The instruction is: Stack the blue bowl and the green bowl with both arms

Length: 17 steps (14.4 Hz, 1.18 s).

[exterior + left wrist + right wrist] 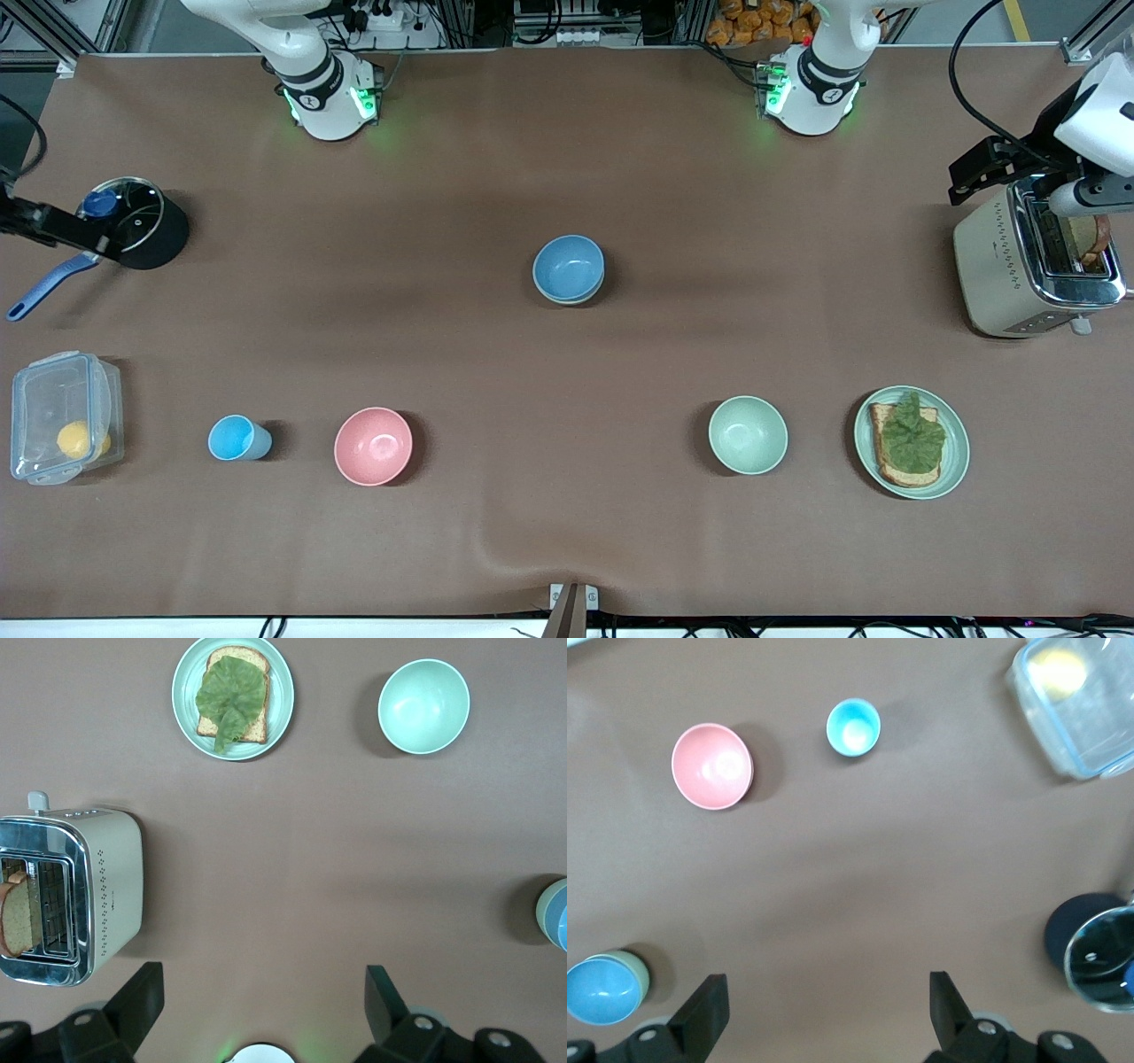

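Observation:
The blue bowl (568, 266) sits nested inside the green bowl (572, 301) in the middle of the table; only the green bowl's sage rim shows under it. The right wrist view has the same stack, blue bowl (601, 992) in green bowl (638, 967). It also shows at the edge of the left wrist view, blue bowl (561, 928) and green bowl (544, 911). My left gripper (974, 173) (261, 992) hangs open and empty over the toaster's end of the table. My right gripper (89, 235) (824, 997) hangs open and empty by the black pot.
A toaster (1032, 266) with a bread slice stands at the left arm's end. Nearer the front camera lie a plate (959, 443) with toast and lettuce, a mint bowl (748, 434), a pink bowl (373, 446), a light-blue cup (235, 438) and a clear container (62, 416). A lidded black pot (146, 226) stands at the right arm's end.

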Available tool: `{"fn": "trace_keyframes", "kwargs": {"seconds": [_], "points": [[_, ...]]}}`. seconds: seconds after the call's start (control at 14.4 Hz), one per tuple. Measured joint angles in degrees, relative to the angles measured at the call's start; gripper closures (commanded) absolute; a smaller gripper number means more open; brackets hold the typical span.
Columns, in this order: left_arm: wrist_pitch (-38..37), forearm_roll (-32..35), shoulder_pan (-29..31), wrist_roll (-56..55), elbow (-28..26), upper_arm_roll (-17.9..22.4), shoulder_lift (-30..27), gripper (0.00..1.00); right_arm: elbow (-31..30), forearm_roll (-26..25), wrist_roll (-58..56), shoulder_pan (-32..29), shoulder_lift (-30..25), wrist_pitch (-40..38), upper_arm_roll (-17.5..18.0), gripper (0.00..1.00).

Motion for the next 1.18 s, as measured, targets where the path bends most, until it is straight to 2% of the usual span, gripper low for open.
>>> {"fn": "trace_keyframes", "kwargs": {"seconds": [0.21, 0.55, 1.18], "points": [[0.2, 0.0, -0.1, 0.0, 0.0, 0.0, 0.1, 0.00, -1.4, -4.3, -2.6, -0.2, -1.3, 1.7, 2.5, 0.00], [0.8, -0.1, -0.4, 0.0, 0.0, 0.0, 0.1, 0.00, -1.7, -5.4, -5.5, -0.3, -1.6, 2.8, 6.9, 0.00], [0.9, -0.7, -0.7, 0.0, 0.0, 0.1, 0.1, 0.00, -1.7, -5.5, -6.6, -0.6, -3.3, 3.2, 7.4, 0.00]]}}
